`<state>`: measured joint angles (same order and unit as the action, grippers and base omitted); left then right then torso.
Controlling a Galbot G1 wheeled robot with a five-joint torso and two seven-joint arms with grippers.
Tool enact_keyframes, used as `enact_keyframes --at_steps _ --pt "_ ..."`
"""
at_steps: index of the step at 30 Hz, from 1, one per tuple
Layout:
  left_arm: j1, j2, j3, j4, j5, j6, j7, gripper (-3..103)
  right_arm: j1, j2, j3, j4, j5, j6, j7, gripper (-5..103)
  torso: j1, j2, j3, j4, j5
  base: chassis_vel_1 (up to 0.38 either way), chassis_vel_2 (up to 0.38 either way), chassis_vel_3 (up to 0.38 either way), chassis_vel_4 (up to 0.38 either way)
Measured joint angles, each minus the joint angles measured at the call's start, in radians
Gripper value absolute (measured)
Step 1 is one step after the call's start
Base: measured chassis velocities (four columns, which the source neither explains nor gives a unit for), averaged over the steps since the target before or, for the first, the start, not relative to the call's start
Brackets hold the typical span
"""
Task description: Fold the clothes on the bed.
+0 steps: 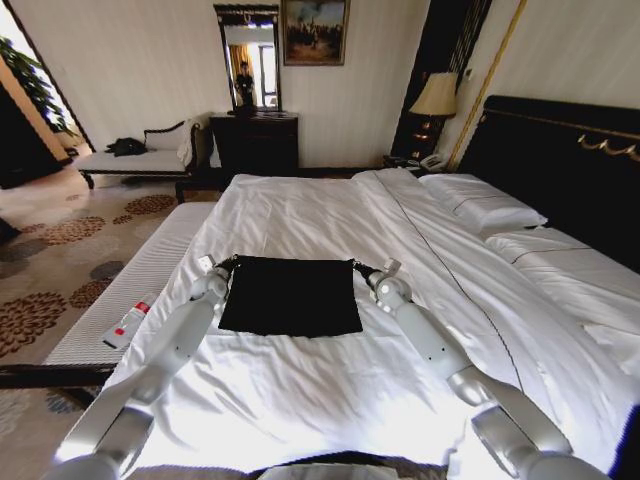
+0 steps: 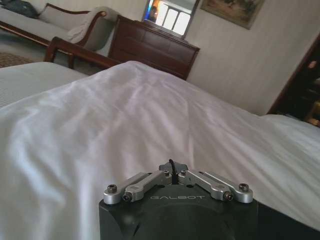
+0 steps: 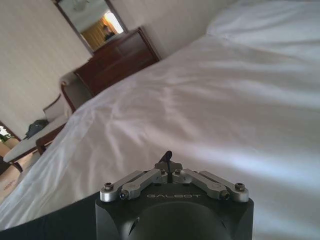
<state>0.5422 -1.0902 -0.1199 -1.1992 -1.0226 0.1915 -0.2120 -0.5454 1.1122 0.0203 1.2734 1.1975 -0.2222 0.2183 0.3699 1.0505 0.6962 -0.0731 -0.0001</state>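
1. The black short-sleeved T-shirt of soft fabric (image 1: 291, 295) is held with its far edge lifted above the white duvet of the large double bed (image 1: 330, 210), near the foot end. It shows as a dark, nearly square panel with no lettering visible, so it looks already folded at least once.

2. The left gripper (image 1: 222, 268) sits at the shirt's far left corner, and the right gripper (image 1: 365, 272) at its far right corner. Each arm is nearest its own corner, and neither has to cross over.

3. In the left wrist view, the left gripper (image 2: 173, 170) has its jaws drawn together, with a sliver of black cloth pinched between the tips. The right wrist view shows the same for the right gripper (image 3: 168, 161): jaws closed, a small black tuft held at the tips.

4. The far edge of the shirt stretches straight between the two grippers, running across the bed. The rest of the shirt lies back from the jaws toward the robot.

5. My judgement: the next fold turns on that held edge, since the cloth lies on the robot's side of both jaws. The far edge would travel toward the robot, with both arms keeping level so it stays straight.

6. A dark wooden dresser (image 1: 254, 141) stands against the far wall, well apart from the work.
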Motion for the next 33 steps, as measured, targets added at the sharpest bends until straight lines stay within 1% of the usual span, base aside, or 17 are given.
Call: enact_keyframes --at_steps 3,4,8,9,12,13,18,22,23,33 --pt "0.066 0.017 -0.031 -0.091 -0.016 -0.001 -0.002 0 -0.054 -0.026 0.022 0.072 -0.036 0.018 -0.004 0 0.0 0.0 0.0 -0.0001 0.0001 0.0 0.0 0.0 0.0" --pt "0.066 0.017 -0.031 -0.091 -0.016 -0.001 -0.002 0 -0.054 -0.026 0.022 0.072 -0.036 0.018 -0.004 0 0.0 0.0 0.0 -0.0001 0.0001 0.0 0.0 0.0 0.0" --pt "0.192 0.032 -0.101 -0.216 -0.011 -0.009 -0.004 0 -0.157 -0.063 0.048 0.162 -0.097 0.045 -0.013 0 0.0 0.0 0.0 -0.0003 0.0001 0.0 0.0 0.0 0.0" --pt "0.192 0.032 -0.101 -0.216 -0.011 -0.009 -0.004 0 -0.157 -0.063 0.048 0.162 -0.097 0.045 -0.013 0 0.0 0.0 0.0 -0.0003 0.0001 0.0 0.0 0.0 0.0" --pt "0.277 0.045 -0.144 -0.289 -0.01 -0.014 -0.003 0 -0.238 -0.076 0.063 0.224 -0.127 0.056 -0.013 0 0.0 0.0 0.0 -0.0004 0.0001 0.0 0.0 0.0 0.0" --pt "0.277 0.045 -0.144 -0.289 -0.01 -0.014 -0.003 0 -0.238 -0.076 0.063 0.224 -0.127 0.056 -0.013 0 0.0 0.0 0.0 -0.0004 0.0001 0.0 0.0 0.0 0.0" --pt "0.401 0.081 -0.197 -0.373 -0.011 -0.022 0.008 0 -0.352 -0.083 0.079 0.285 -0.182 0.077 -0.019 0 0.0 0.0 0.0 -0.0001 0.0001 0.0 0.0 0.0 0.0" --pt "0.442 0.095 -0.215 -0.414 -0.014 -0.025 0.006 0 -0.396 -0.09 0.096 0.312 -0.189 0.086 -0.02 0 0.0 0.0 0.0 -0.0001 0.0002 0.0 0.0 0.0 0.0" --pt "0.477 0.1 -0.218 -0.444 -0.008 -0.029 0.006 0 -0.444 -0.1 0.112 0.349 -0.203 0.095 -0.022 0 0.0 0.0 0.0 -0.0003 0.0001 0.0 0.0 0.0 0.0" --pt "0.536 0.117 -0.23 -0.442 0.012 -0.04 0.021 0 -0.51 -0.11 0.118 0.383 -0.23 0.103 -0.027 0 0.0 0.0 0.0 -0.0002 0.0001 0.0 0.0 0.0 0.0"
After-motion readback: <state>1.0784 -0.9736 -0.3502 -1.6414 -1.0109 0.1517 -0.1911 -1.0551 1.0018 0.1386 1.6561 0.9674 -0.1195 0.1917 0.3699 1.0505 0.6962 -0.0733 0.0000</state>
